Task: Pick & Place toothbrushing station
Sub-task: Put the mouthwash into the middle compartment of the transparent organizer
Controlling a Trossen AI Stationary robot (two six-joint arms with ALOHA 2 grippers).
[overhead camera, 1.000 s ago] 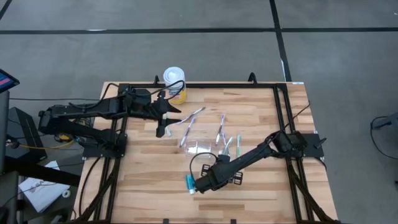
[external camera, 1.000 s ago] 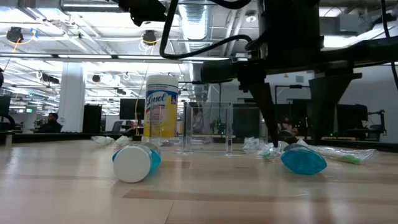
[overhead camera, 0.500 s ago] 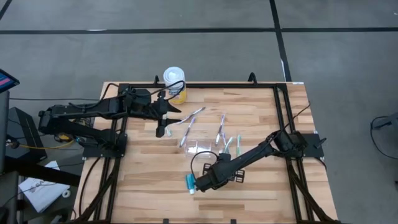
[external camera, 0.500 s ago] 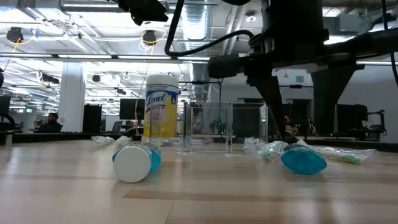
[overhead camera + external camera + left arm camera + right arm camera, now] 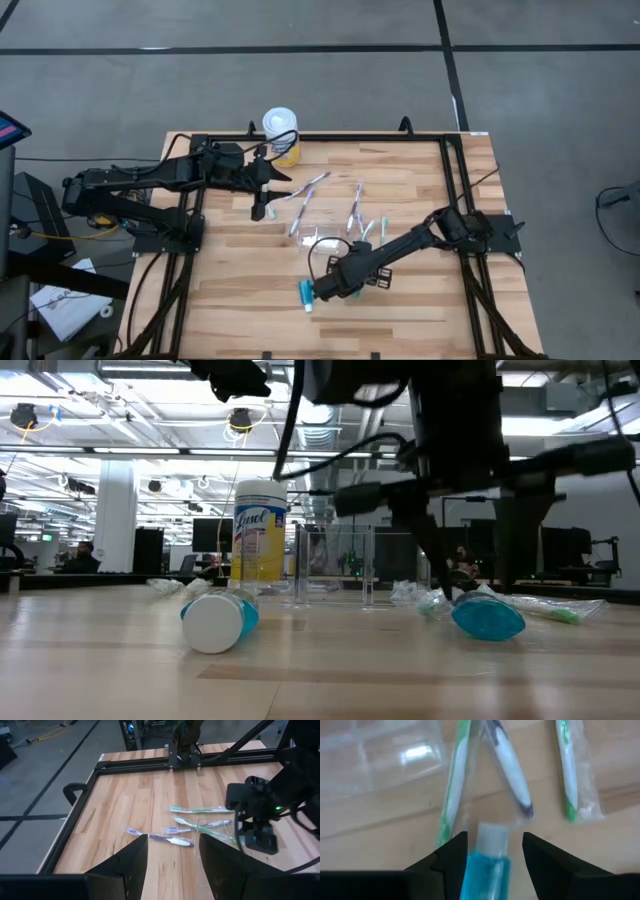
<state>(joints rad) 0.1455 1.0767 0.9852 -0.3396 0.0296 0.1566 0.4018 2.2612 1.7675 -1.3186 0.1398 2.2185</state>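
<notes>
Wooden table (image 5: 240, 300): we see a black frame along its edges; the near left corner and the strip by the near edge lie bare.
Right gripper (image 5: 318, 291): we hold it low near the middle of the near half, fingers apart on either side of a blue toothpaste tube (image 5: 486, 865), white cap pointing toward the toothbrushes (image 5: 358, 212) at table centre.
Clear plastic cup (image 5: 320, 238): just beyond our right gripper, beside the brushes.
Second toothpaste tube (image 5: 219, 620): lying on its side, cap toward the low camera.
Left gripper (image 5: 266, 187): we hover it by the far left, fingers apart, empty.
Wipes canister (image 5: 280, 130): at the far edge.
</notes>
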